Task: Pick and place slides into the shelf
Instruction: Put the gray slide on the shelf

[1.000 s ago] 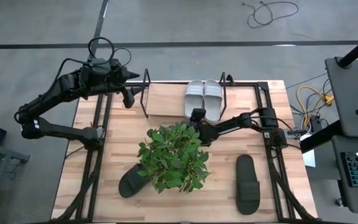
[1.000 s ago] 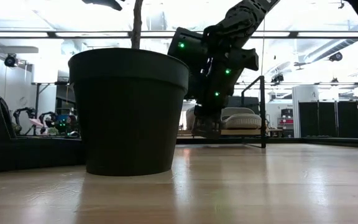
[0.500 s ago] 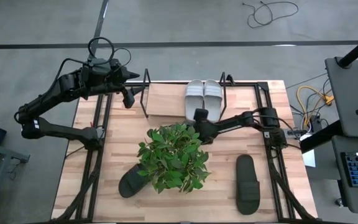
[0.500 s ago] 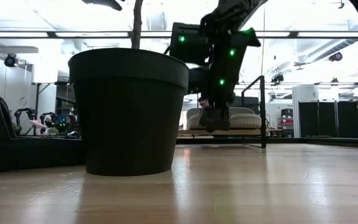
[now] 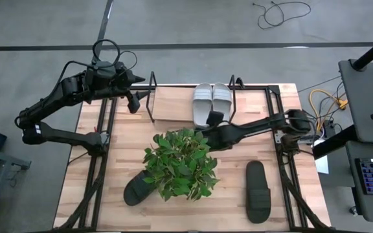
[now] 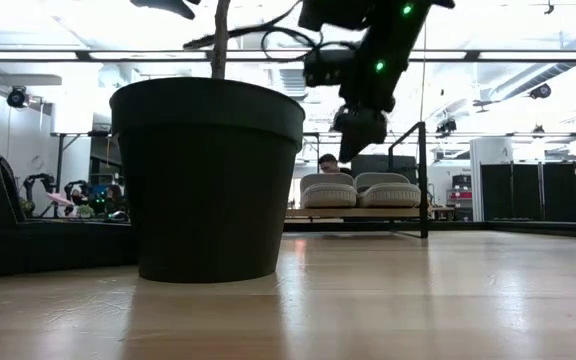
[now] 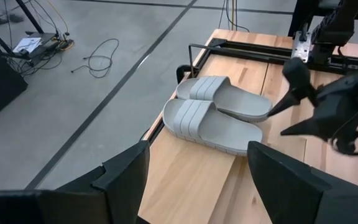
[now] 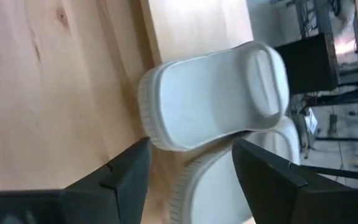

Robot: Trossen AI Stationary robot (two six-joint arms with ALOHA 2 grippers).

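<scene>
Overhead view: two light grey rubber slides [image 5: 212, 102] lie paired on the thin black wire shelf [image 5: 151, 97] at twelve o'clock; two black slides [image 5: 258, 191] remain at six, one under the green leafy plant [image 5: 180, 163].

Low view: right gripper [image 6: 360, 128] hangs empty above them.

Wrist views: both grippers stand apart; left gripper [image 7: 194, 171] waits at ten o'clock. Risk, as judged: foliage may snag the reach.

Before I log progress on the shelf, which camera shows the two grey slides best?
The left wrist view: both grey slides lie side by side, whole and unobstructed. The high view shows them smaller, the right gripper at their heels. The low view shows only their ends; the right wrist view shows both heels close up.
</scene>
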